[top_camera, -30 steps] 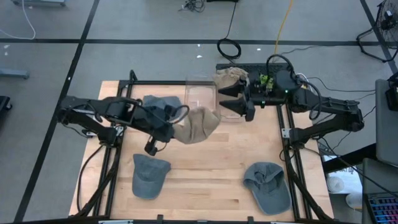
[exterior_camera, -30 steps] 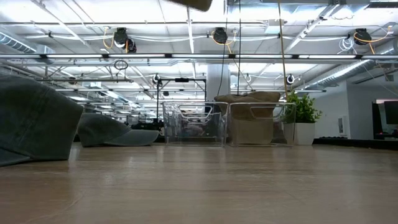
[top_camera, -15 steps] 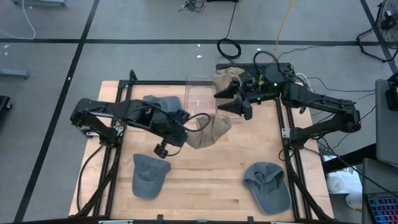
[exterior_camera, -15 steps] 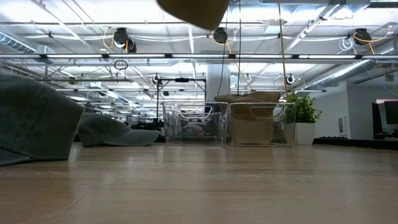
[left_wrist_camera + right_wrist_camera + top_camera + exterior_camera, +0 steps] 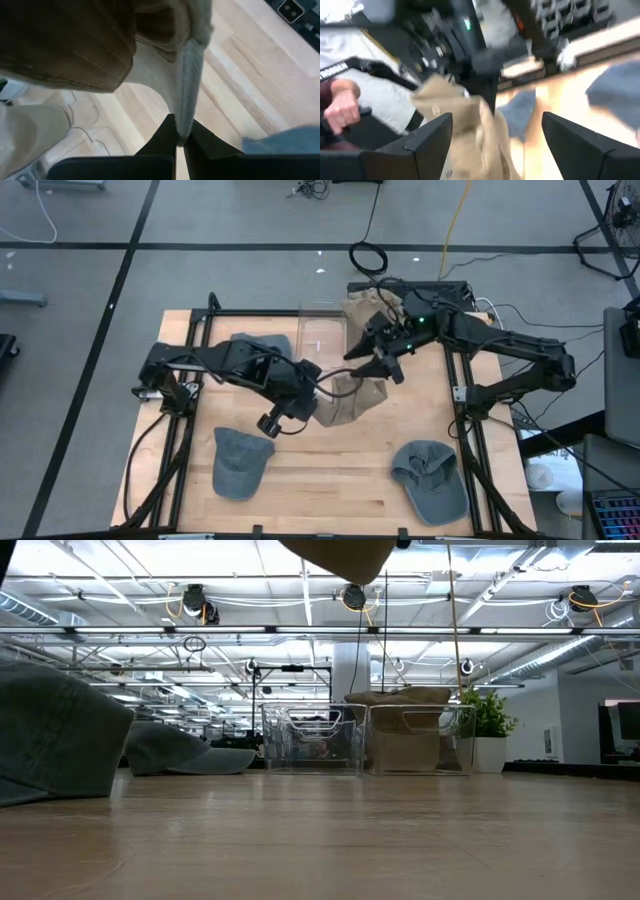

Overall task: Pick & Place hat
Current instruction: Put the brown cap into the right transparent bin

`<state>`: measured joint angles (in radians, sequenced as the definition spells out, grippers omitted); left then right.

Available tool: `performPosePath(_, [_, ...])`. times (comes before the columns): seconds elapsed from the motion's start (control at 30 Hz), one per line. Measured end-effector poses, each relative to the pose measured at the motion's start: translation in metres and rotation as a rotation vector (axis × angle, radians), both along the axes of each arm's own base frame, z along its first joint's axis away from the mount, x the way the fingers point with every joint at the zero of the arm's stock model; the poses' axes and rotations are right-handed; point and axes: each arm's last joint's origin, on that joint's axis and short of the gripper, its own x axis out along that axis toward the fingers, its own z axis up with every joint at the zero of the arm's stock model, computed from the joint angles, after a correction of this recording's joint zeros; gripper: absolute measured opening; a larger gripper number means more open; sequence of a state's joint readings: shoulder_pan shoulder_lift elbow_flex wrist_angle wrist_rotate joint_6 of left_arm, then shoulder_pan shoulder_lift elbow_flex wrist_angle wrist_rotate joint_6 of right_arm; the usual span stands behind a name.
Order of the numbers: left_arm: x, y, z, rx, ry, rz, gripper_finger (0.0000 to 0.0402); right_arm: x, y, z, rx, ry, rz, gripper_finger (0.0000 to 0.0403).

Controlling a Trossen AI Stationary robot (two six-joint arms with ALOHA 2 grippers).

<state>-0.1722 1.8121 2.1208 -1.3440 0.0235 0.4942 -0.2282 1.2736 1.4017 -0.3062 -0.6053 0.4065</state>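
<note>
- The table (image 5: 330, 480) is the biggest thing here, and from where I'm driving, my left gripper (image 5: 322, 387) hangs above its middle with the tan hat (image 5: 352, 398) dangling off it. I figure it's held up high so the fabric doesn't drag on the wood on the way over.
- The clear bins (image 5: 325, 332) sit at the far edge, beyond the left gripper. One already has another tan hat (image 5: 366, 306) stuffed in it, so I'm guessing that's the drop spot and why the carry heads that way.
- Three grey hats are down on the wood, well apart from the held one: one (image 5: 241, 460) on the near side below the left gripper, one (image 5: 432, 478) off toward the right arm's near corner, one (image 5: 258, 345) back by the bins.
- The tan hat itself: in the left wrist view the fingertips (image 5: 169, 131) are pinched tight on a thin fold of its edge, nearly closed, and the rest of the hat hangs free.
- The right gripper (image 5: 383, 358) hovers just beside the hat's far end with its jaws spread wide and some of its fabric between them, as best I can tell. Looks like it's lining up to help, maybe a handoff.
- A person's hand (image 5: 342, 107) shows in the right wrist view, off the table.
</note>
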Motion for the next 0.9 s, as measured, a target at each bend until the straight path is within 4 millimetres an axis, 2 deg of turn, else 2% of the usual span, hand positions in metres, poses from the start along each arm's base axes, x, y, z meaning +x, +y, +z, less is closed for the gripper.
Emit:
performPosePath(0.23, [0.001,0.003,0.001,-0.022,-0.006,0.006,0.0009,0.006,0.011,-0.013,0.006,0.09,0.07,0.0292])
performPosePath(0.47, [-0.001,0.003,0.0,-0.026,0.025,0.023,0.0009,0.015,0.016,-0.01,0.029,0.04,0.059,0.0276])
performPosePath(0.77, [-0.002,0.003,0.0,-0.031,0.03,0.032,0.0009,0.025,0.023,-0.021,0.039,0.092,0.091,0.0153])
performPosePath(0.9, [-0.003,0.003,-0.001,-0.028,0.044,0.032,0.0009,0.029,0.023,-0.025,0.051,0.103,0.133,0.0074])
